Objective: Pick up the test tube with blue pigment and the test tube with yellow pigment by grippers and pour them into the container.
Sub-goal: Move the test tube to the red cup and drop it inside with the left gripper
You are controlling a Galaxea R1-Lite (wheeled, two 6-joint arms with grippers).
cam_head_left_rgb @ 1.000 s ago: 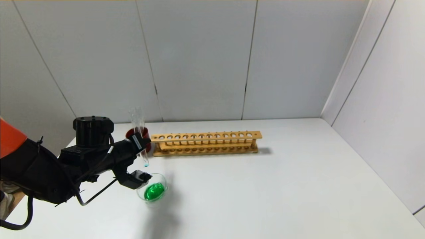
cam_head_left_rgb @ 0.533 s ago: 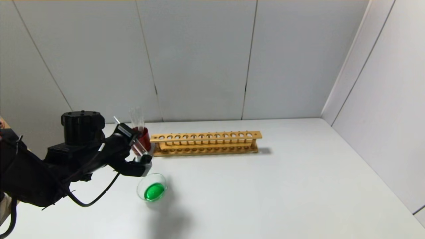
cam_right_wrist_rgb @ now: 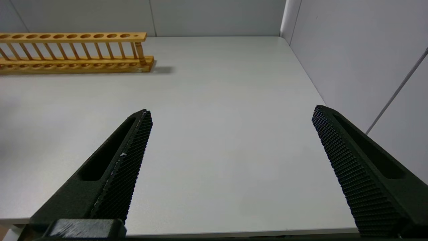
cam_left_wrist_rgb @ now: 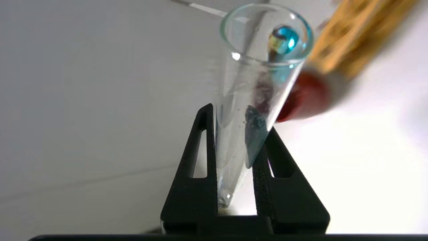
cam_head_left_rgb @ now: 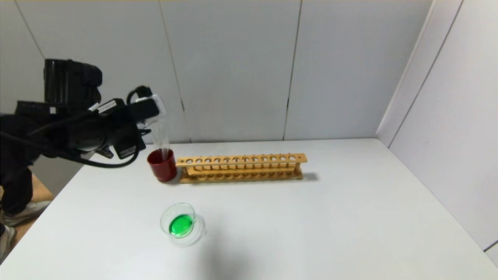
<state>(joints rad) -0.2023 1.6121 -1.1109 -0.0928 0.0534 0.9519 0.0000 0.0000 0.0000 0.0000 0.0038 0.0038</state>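
My left gripper (cam_head_left_rgb: 142, 122) is raised high at the left, above and just left of the red cup, and is shut on the test tube with blue pigment (cam_left_wrist_rgb: 257, 57). In the left wrist view my left gripper (cam_left_wrist_rgb: 238, 120) clamps the glass, and a teal trace shows inside the tube. The held tube is hard to make out in the head view. The container (cam_head_left_rgb: 181, 224), a small clear dish, sits on the table in front and holds green liquid. No tube with yellow liquid shows. My right gripper (cam_right_wrist_rgb: 232, 112) is open and empty over the table's right part.
A dark red cup (cam_head_left_rgb: 162, 166) stands at the back left with a clear tube (cam_head_left_rgb: 160, 140) upright in it. A long wooden tube rack (cam_head_left_rgb: 241, 167) with empty holes stands right of the cup and also shows in the right wrist view (cam_right_wrist_rgb: 73, 50). Wall panels close the back and right.
My left arm has risen from just above the container, up and back to the left, turning the gripper with the tube still held. The container and cup have not moved.
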